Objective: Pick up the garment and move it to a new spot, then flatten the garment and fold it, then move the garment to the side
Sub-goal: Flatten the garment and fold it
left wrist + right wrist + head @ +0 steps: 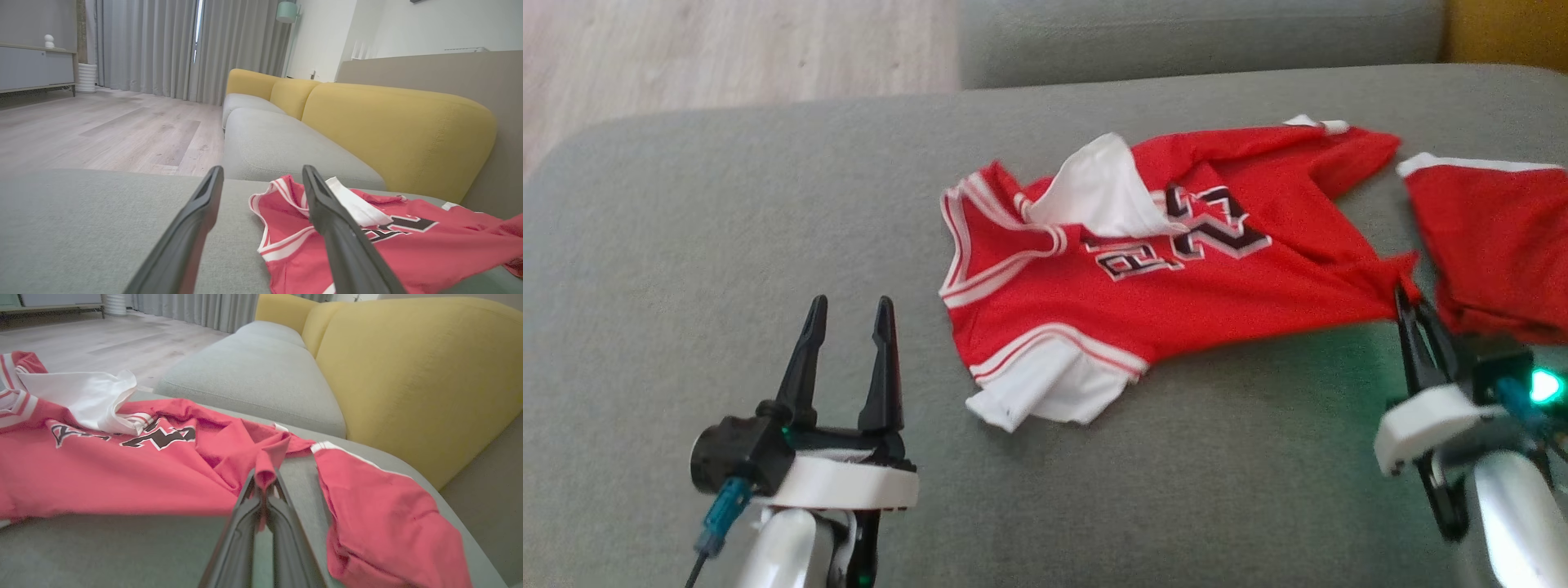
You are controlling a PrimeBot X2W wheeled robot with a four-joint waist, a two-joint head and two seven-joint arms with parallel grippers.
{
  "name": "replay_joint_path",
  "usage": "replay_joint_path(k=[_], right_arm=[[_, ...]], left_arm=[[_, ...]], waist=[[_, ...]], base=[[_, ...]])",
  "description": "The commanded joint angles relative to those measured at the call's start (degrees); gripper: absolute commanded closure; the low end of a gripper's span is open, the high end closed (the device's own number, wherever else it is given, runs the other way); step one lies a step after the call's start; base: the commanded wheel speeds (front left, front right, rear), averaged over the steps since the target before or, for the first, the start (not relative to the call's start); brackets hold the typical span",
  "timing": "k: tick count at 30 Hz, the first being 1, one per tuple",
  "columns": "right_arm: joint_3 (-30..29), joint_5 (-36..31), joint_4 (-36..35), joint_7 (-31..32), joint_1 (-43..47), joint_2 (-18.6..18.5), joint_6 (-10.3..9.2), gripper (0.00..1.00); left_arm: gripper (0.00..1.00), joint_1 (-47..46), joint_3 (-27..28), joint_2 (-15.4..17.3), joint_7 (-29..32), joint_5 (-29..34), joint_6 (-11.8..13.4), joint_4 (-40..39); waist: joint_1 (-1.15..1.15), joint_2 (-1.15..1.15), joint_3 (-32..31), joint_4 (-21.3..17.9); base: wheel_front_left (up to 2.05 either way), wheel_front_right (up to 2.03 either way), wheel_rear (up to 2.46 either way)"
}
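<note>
The right gripper (pixel 266 482) has its fingers pressed together on a bunched corner of the red jersey (pixel 1176 286), at the end nearest the robot's right. The left gripper (pixel 851 306) has its fingers spread and empty, near the sofa seat (pixel 686 204), to the left of the jersey's armholes. The jersey lies rumpled in the middle of the seat. It is a thin, slick knit with white striped trim, black block lettering, and white fabric flipped out near the neck. A second red, white-edged piece (pixel 1494 237) lies just beside it. This looks like the flattening step. The next move calls for letting go of the corner and leaving the jersey on the coarse grey-green cushion.
</note>
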Motion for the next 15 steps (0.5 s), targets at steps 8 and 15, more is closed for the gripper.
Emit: replay_joint_path(k=[8,15], right_arm=[[-0.2,1.86,-6.3,3.99,3.67,-0.66,-0.04,0.0],[-0.53,2.71,-11.4,0.51,3.88,1.09,-0.04,0.0]], left_arm=[[0.0,-1.16,1.24,0.22,-0.29,0.51,-0.29,-2.07],[0.0,-1.12,1.85,0.22,-0.29,0.64,-0.5,-1.65]], waist=[[0.01,0.0,-1.03,-1.91],[0.01,0.0,-0.91,-0.74]], base=[[0.0,0.0,0.0],[0.0,0.0,0.0]])
